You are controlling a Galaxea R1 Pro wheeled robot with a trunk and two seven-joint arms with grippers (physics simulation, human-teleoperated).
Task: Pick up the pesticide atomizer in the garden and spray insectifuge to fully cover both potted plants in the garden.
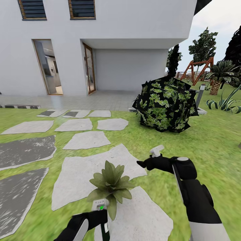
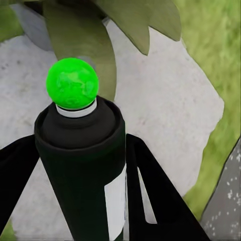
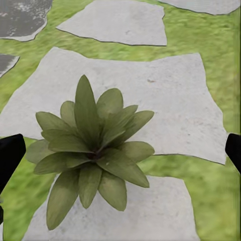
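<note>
My left gripper (image 1: 99,217) is shut on the pesticide atomizer (image 1: 103,219), a black bottle with a white label and a bright green round end (image 2: 72,83). The bottle stands between the black fingers (image 2: 150,191). Just beyond it, one potted plant (image 1: 112,183), a low rosette of pointed olive-green leaves, sits on a pale stepping stone (image 1: 77,177). Its leaves (image 2: 88,42) hang close to the bottle's green end. My right gripper (image 1: 144,164) hovers open to the right of the plant (image 3: 95,150), one fingertip (image 3: 10,156) at each side of that view, with nothing between them.
Grey and white stepping stones (image 1: 87,140) cross the lawn toward the white house (image 1: 127,33). A big dark round bush (image 1: 165,105) stands ahead on the right, with a grey bollard lamp (image 1: 200,95), a striped agave (image 1: 225,103) and a wooden swing frame (image 1: 198,71) behind.
</note>
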